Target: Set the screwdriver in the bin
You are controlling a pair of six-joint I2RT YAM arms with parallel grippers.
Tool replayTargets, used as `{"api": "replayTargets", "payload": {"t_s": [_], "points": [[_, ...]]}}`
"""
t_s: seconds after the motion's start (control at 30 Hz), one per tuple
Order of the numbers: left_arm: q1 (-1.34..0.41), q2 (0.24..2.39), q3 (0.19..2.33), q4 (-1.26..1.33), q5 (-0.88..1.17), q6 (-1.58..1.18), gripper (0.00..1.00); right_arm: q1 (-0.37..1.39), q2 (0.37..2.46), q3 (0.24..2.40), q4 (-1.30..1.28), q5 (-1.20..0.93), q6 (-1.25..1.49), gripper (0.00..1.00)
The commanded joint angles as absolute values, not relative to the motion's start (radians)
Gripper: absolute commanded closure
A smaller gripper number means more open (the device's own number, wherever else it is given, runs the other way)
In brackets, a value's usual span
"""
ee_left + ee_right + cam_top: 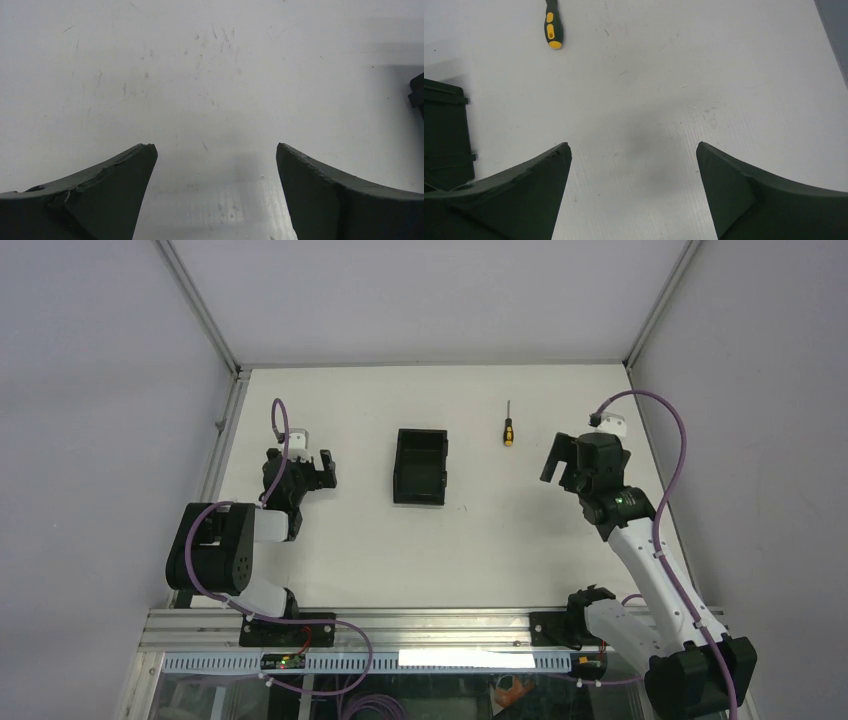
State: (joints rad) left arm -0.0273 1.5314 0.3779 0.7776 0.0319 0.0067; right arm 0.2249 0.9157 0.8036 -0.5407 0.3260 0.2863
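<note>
The screwdriver (pixel 508 426), with an orange-yellow and black handle and a thin dark shaft, lies on the white table at the far middle-right, shaft pointing away. Its handle shows at the top left of the right wrist view (pixel 552 27). The black open-topped bin (pixel 420 466) stands left of it, empty inside; one corner shows at the left edge of the right wrist view (pixel 444 135) and a sliver at the right edge of the left wrist view (pixel 418 95). My right gripper (pixel 558 460) is open and empty, right of and nearer than the screwdriver. My left gripper (pixel 313 466) is open and empty, left of the bin.
The white table (pixel 350 550) is walled by grey panels on the left, back and right. An aluminium rail (pixel 400 625) runs along the near edge by the arm bases. Purple cables (pixel 668 430) loop over both arms.
</note>
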Motion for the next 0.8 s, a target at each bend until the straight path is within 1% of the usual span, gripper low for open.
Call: {"api": "replayTargets", "payload": {"t_s": [0.0,0.1,0.2,0.33,0.4,0.53,0.7,0.77], "points": [[-0.036,1.507,0.382,0.807,0.042,-0.011,0.01,0.222,0.894,0.816,-0.522,0.367,0.321,0.0],[-0.036,1.507,0.382,0.807,0.042,-0.011,0.01,0.222,0.888,0.811,-0.501,0.345,0.331,0.0],[-0.036,1.507,0.382,0.807,0.043,-0.011,0.01,0.222,0.902,0.802,-0.434,0.262,0.323,0.0],[-0.036,1.507,0.382,0.807,0.043,-0.011,0.01,0.222,0.997,0.831,-0.335,0.146,0.297,0.0],[-0.036,1.507,0.382,0.807,0.043,-0.011,0.01,0.222,1.091,0.894,-0.332,0.115,0.287,0.0],[-0.037,1.508,0.382,0.807,0.043,-0.011,0.01,0.224,1.341,1.078,-0.374,0.062,0.266,0.0],[-0.036,1.508,0.382,0.807,0.043,-0.011,0.01,0.229,1.678,1.353,-0.509,0.102,0.257,0.01],[-0.037,1.508,0.382,0.807,0.043,-0.011,0.01,0.232,1.79,1.442,-0.55,0.12,0.258,0.02]]}}
